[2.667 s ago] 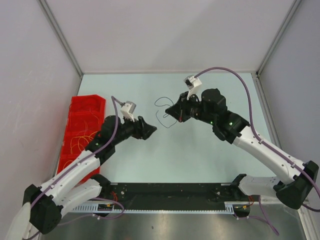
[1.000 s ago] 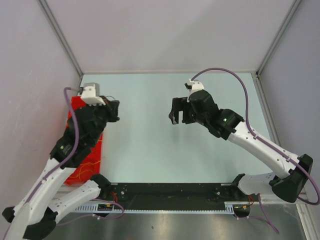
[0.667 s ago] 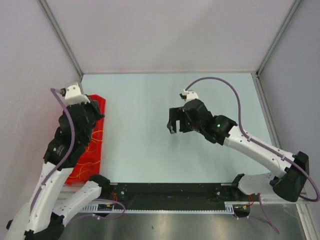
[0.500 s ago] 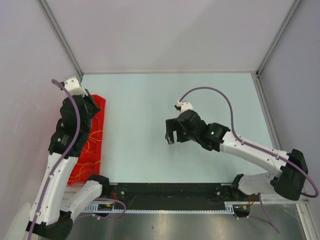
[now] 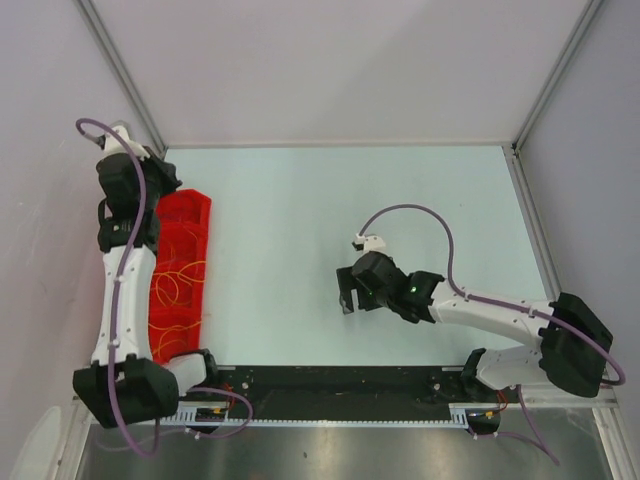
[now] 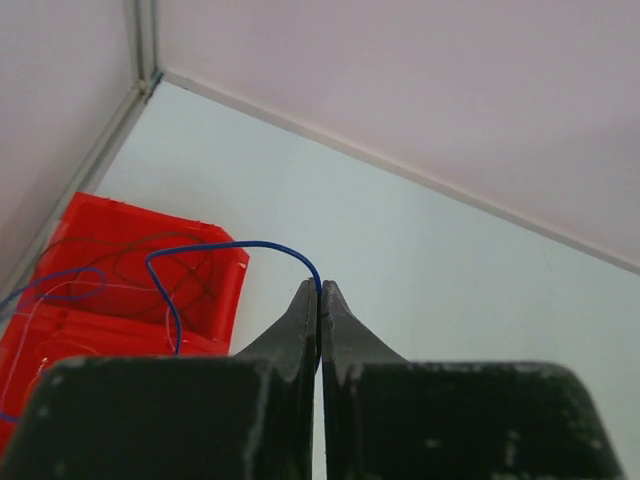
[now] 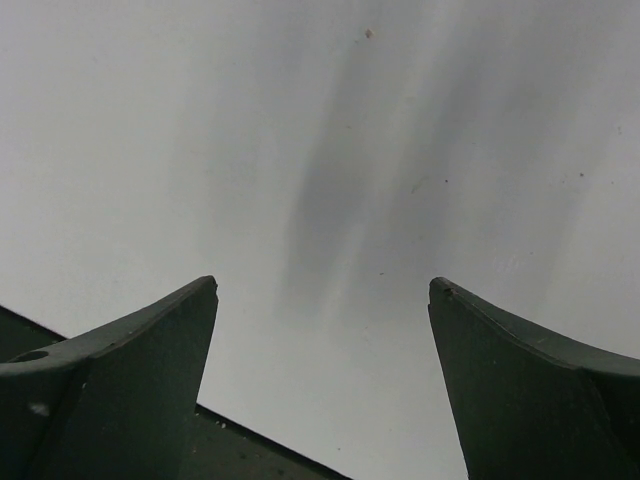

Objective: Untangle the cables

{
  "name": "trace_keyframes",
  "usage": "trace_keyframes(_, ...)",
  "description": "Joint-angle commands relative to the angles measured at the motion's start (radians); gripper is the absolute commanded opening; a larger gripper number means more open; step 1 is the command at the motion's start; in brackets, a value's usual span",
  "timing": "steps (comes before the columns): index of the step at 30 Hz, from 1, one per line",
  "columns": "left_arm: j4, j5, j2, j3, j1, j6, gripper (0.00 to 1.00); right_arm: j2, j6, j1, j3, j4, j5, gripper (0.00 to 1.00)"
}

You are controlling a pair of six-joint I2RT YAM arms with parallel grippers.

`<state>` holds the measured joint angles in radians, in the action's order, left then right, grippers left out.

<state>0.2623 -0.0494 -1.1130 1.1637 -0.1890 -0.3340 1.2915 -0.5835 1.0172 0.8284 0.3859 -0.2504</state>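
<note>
My left gripper (image 6: 320,286) is shut on a thin blue cable (image 6: 230,244). The cable arcs left from the fingertips and drops into the red bin (image 6: 225,290), where dark and blue loops lie. In the top view the left arm stands tall over the bin's (image 5: 197,204) far end, and thin orange cables (image 5: 176,281) curl inside the bin. My right gripper (image 5: 347,292) hovers over the middle of the table. Its jaws are wide open in the right wrist view, with only bare table between its fingertips (image 7: 322,286).
The red bin lies along the table's left edge against the left wall. Grey walls close in the left, far and right sides. A black rail (image 5: 340,380) with both arm bases runs along the near edge.
My left arm has swung from the table's middle to the left wall, rising over the bin's far end. My right arm has pulled back toward the near edge, jaws now open.
</note>
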Motion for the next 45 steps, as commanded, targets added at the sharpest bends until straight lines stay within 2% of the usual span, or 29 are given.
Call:
trace_keyframes(1, -0.101, -0.148, -0.093, 0.089, -0.044, -0.046, 0.0, 0.054, -0.012, 0.004, -0.072, -0.178, -0.065, 0.91)
trace_keyframes(6, -0.21, -0.274, -0.162, 0.091, -0.086, -0.083, 0.0, 0.138, 0.016, 0.007, -0.21, -0.414, -0.087, 0.91)
trace_keyframes(10, -0.245, -0.348, -0.197, 0.088, -0.098, -0.05, 0.0, 0.186, 0.054, 0.008, -0.29, -0.635, -0.055, 0.9)
trace_keyframes(12, -0.258, -0.366, -0.206, 0.074, -0.099, -0.034, 0.0, 0.192, 0.062, 0.009, -0.302, -0.688, -0.043, 0.9)
trace_keyframes(15, -0.363, -0.429, -0.225, 0.033, -0.109, -0.051, 0.0, 0.183, 0.07, 0.009, -0.328, -0.735, -0.033, 0.89)
trace_keyframes(19, -0.377, -0.469, -0.254, 0.042, -0.112, -0.059, 0.0, 0.123, 0.089, 0.012, -0.376, -0.782, -0.01, 0.9)
trace_keyframes(20, -0.38, -0.466, -0.255, 0.034, -0.113, -0.062, 0.0, 0.111, 0.108, 0.012, -0.365, -0.779, 0.002, 0.89)
trace_keyframes(24, -0.374, -0.434, -0.251, 0.027, -0.125, -0.053, 0.0, -0.023, 0.154, 0.057, -0.249, -0.535, -0.032, 0.9)
trace_keyframes(27, -0.412, -0.464, -0.258, 0.007, -0.139, -0.069, 0.0, -0.135, 0.186, 0.058, -0.178, -0.42, -0.033, 0.92)
trace_keyframes(32, -0.466, -0.509, -0.301, -0.013, -0.17, -0.109, 0.0, -0.247, 0.2, 0.058, -0.123, -0.299, -0.044, 0.93)
trace_keyframes(38, -0.423, -0.428, -0.337, -0.018, -0.178, -0.076, 0.0, -0.317, 0.168, 0.058, -0.118, -0.237, -0.079, 0.93)
trace_keyframes(45, -0.437, -0.369, -0.412, -0.03, -0.182, -0.082, 0.0, -0.327, 0.159, 0.058, -0.117, -0.222, -0.072, 0.93)
